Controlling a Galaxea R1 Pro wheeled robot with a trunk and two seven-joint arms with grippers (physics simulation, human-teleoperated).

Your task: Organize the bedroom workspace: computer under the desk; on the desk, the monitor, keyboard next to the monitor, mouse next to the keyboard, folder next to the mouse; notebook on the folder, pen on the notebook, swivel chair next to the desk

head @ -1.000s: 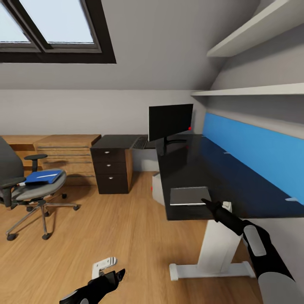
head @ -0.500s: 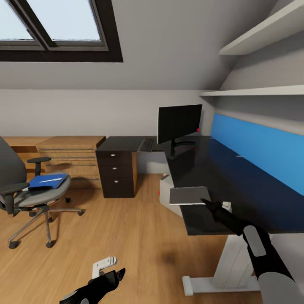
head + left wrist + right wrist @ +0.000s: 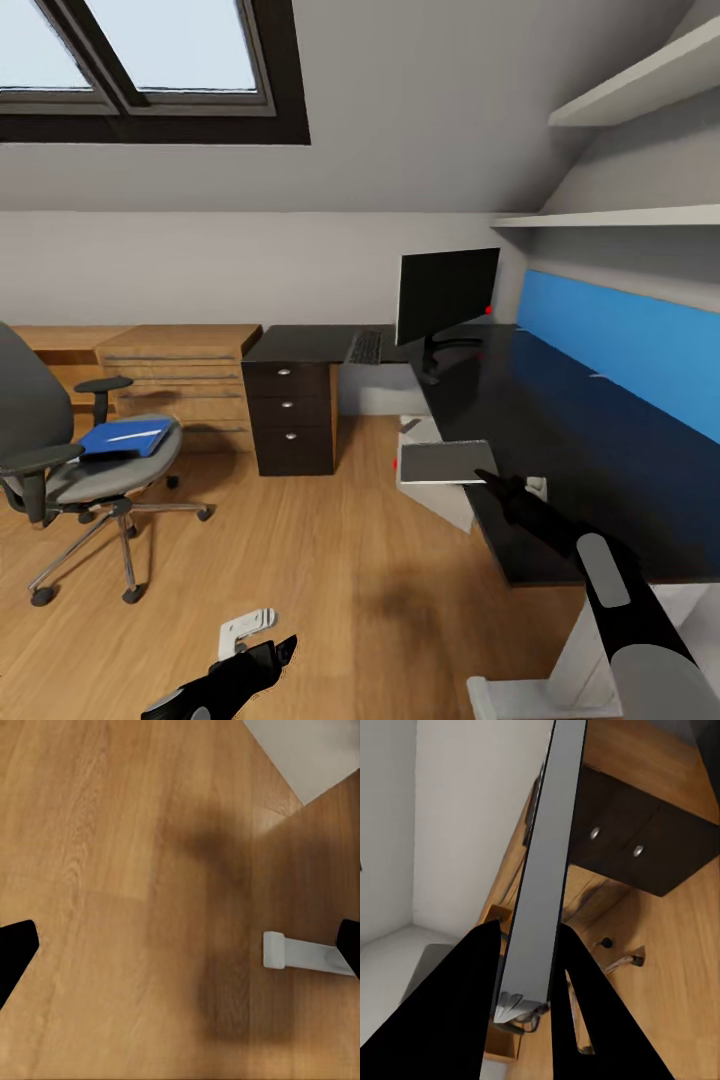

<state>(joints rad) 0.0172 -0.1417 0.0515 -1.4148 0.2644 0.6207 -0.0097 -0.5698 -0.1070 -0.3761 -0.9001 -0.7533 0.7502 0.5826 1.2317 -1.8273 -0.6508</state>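
Right gripper (image 3: 487, 478): fingers (image 3: 472, 997) clamped on the notebook (image 3: 447, 462), one on each flat face.
Notebook: thin grey rectangle, held roughly level over the near edge of the desk (image 3: 560, 440), part of it overhanging the floor (image 3: 300, 560).
Left gripper (image 3: 285, 650): low over the wooden floor; fingers (image 3: 15, 949) spread apart, holding nothing.
Folder (image 3: 127, 438): flat, bright blue, lying on the seat of the swivel chair (image 3: 75, 450), well apart from the desk.
Monitor (image 3: 447, 290): black, upright on the glossy black surface at the corner.
Keyboard (image 3: 366, 347): slim, dark, just beside the monitor.
Computer (image 3: 432, 485): light grey box on the floor under the desk edge.
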